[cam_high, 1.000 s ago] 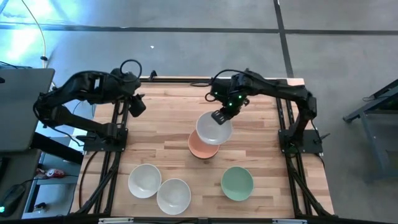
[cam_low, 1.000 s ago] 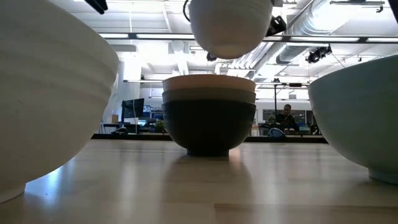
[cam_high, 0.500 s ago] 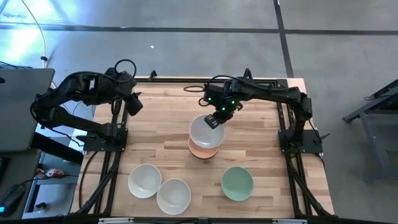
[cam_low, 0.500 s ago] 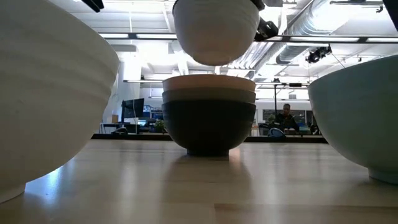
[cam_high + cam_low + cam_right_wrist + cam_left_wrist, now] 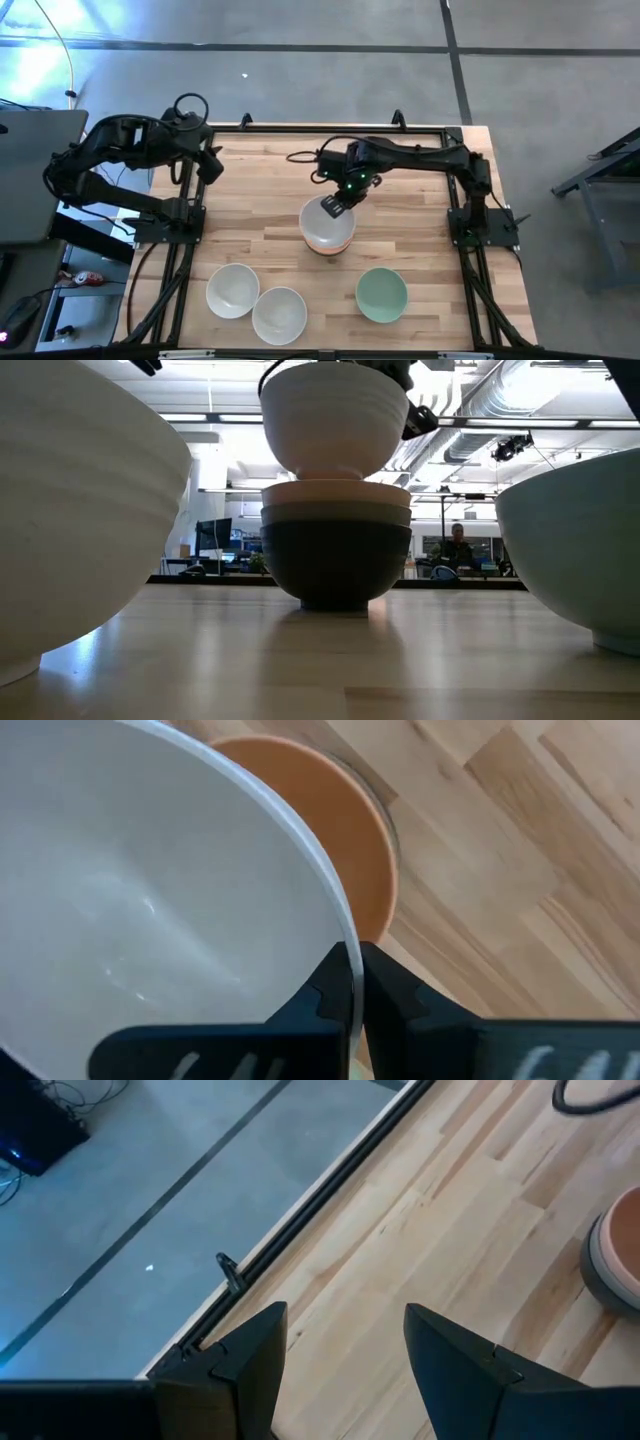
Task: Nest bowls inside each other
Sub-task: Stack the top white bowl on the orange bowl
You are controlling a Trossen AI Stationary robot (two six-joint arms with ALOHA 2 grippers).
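At the table's middle stands a stack of three nested bowls: peach bowl (image 5: 335, 490) in olive-grey bowl (image 5: 335, 512) in black bowl (image 5: 335, 565), whose foot rests on the wood. A white bowl (image 5: 325, 222) hangs right over the stack, with my right gripper (image 5: 337, 204) shut on it. Its foot (image 5: 335, 472) is level with the peach bowl's rim (image 5: 375, 850); whether they touch I cannot tell. My left gripper (image 5: 212, 165) stands open and holds nothing at the table's far left. My right gripper holds the white bowl by its rim (image 5: 350, 955), on the bowl's far right side. One finger (image 5: 318, 1002) is inside the bowl and the other (image 5: 397, 1002) outside. The fingers come steeply from above. The bowl sits upright and about level over the stack.
Two more white bowls (image 5: 233, 290) (image 5: 279, 314) sit side by side on the wood near the front left. A mint green bowl (image 5: 381, 294) sits near the front right. Black frame rails (image 5: 190, 215) run along the table's left and right sides.
My right gripper has carried the white bowl down and toward the table's near left, from above and beside the stack's far right to straight over it. The bowl's foot has come down to the peach bowl's rim. My left gripper has drawn back slightly toward the left edge.
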